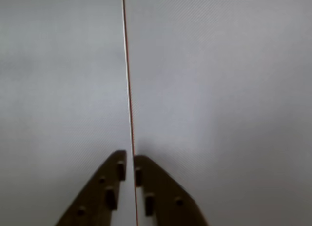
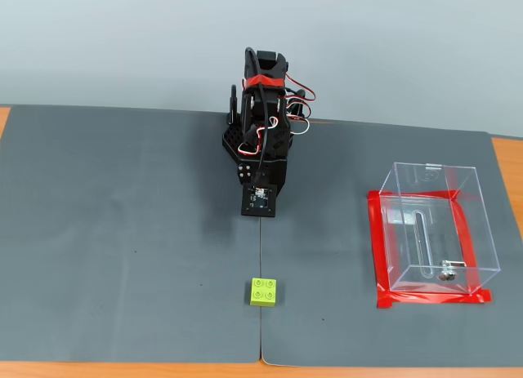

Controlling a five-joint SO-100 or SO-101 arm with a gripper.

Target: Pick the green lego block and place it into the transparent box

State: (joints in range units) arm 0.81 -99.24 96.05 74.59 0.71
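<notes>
The green lego block [image 2: 263, 291] lies on the grey mat near its front edge, studs up, in the fixed view. Right of it stands the transparent box [image 2: 433, 227], open at the top and framed by red tape. The arm [image 2: 261, 141] is folded at the back centre of the mat, well behind the block. In the wrist view my gripper [image 1: 129, 158] is shut, its dark fingertips almost touching with nothing between them, above bare mat. Neither the block nor the box appears in the wrist view.
A thin seam [image 1: 127, 79] between two grey mats [image 2: 122, 231] runs from the arm's base toward the front edge, passing under the block. Red tape [image 2: 380, 255] marks the box's place. Orange table [image 2: 507, 157] shows at the edges.
</notes>
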